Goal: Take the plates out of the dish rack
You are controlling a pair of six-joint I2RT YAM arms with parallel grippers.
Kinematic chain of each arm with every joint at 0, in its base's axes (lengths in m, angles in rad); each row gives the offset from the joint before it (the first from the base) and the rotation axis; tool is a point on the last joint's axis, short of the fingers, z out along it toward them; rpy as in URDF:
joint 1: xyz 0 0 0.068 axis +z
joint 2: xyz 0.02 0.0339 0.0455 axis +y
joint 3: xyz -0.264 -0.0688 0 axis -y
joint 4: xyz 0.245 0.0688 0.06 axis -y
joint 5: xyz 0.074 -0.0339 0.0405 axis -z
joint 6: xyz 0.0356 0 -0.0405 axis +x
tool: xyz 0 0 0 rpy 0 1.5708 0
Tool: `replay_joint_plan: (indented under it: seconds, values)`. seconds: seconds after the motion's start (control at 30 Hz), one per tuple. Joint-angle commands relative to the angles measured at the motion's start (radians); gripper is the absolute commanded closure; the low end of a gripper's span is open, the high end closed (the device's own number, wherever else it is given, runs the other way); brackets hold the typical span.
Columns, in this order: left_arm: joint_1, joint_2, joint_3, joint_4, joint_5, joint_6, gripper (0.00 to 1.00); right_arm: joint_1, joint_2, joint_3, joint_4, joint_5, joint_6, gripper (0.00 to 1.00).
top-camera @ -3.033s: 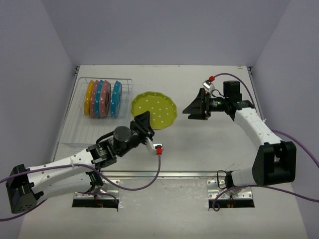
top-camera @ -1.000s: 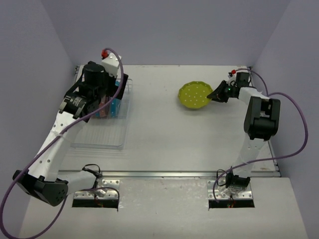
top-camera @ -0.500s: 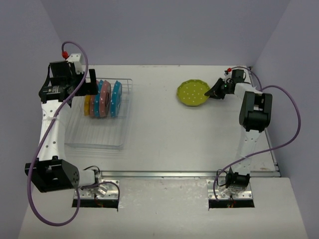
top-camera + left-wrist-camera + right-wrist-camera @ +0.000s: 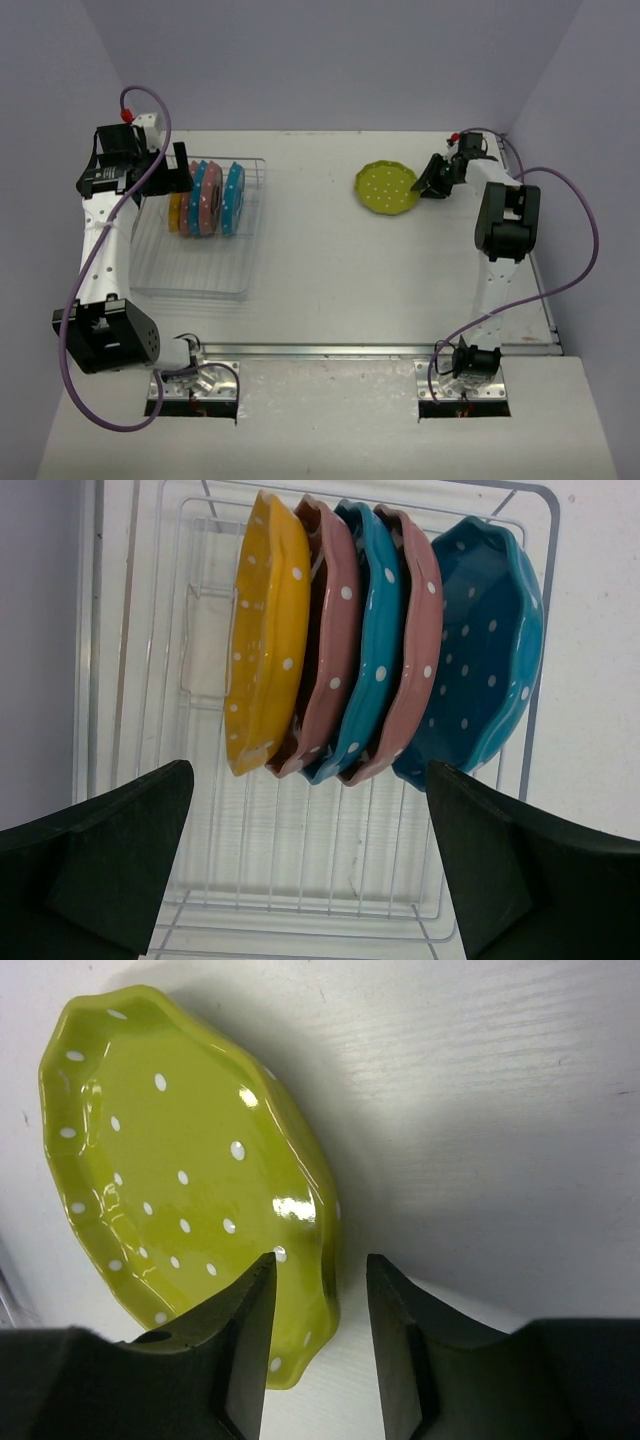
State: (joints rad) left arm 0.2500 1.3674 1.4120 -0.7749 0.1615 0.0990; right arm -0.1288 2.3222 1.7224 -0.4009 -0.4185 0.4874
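Observation:
Several dotted plates stand on edge in the wire dish rack (image 4: 200, 282) at the far left: yellow (image 4: 265, 630), pink (image 4: 335, 630), blue (image 4: 375, 650), pink (image 4: 420, 650), blue (image 4: 490, 650). My left gripper (image 4: 175, 170) hovers at the rack's back left, wide open (image 4: 308, 780), apart from the plates. A yellow-green plate (image 4: 387, 187) lies flat on the table at the back, just right of centre. My right gripper (image 4: 430, 182) straddles its right rim (image 4: 320, 1265), jaws a little apart. Bare table shows between the rim (image 4: 325, 1250) and one finger.
The rack's near half (image 4: 300, 900) holds nothing. Purple walls close in the table on the left, back and right. Both arms' purple cables (image 4: 560, 290) loop beside them. The table edge runs well right of the right gripper.
My right gripper has parted its jaws around the yellow-green plate's rim, and the plate rests on the table. The left arm swung back-left over the rack and is still moving there, now open.

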Motion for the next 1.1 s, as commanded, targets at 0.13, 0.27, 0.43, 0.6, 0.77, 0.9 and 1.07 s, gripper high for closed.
replay_joint_plan:
  seconds: [0.13, 0.27, 0.43, 0.6, 0.77, 0.9, 1.07]
  values:
    - [0.069, 0.052, 0.101, -0.049, 0.079, -0.007, 0.02, 0.02, -0.117, 0.051, -0.077, 0.076, -0.063, 0.29]
    - [0.115, 0.118, 0.19, -0.129, 0.155, 0.027, 0.11, 0.029, -0.21, 0.038, -0.11, 0.042, -0.09, 0.14]
    - [0.134, 0.192, 0.247, -0.182, 0.168, 0.091, 0.31, 0.035, -0.381, -0.049, -0.118, -0.041, -0.131, 0.01]
    - [0.14, 0.238, 0.247, -0.161, 0.139, 0.141, 0.4, 0.036, -0.557, -0.206, -0.117, -0.106, -0.175, 0.01]
    - [0.141, 0.289, 0.259, -0.143, 0.155, 0.169, 0.44, 0.035, -0.717, -0.369, -0.086, -0.167, -0.204, 0.01]
    - [0.141, 0.345, 0.262, -0.152, 0.174, 0.191, 0.46, 0.035, -0.819, -0.478, -0.081, -0.178, -0.232, 0.01]
    - [0.14, 0.389, 0.253, -0.156, 0.203, 0.205, 0.48, 0.035, -0.835, -0.509, -0.092, -0.181, -0.248, 0.01]
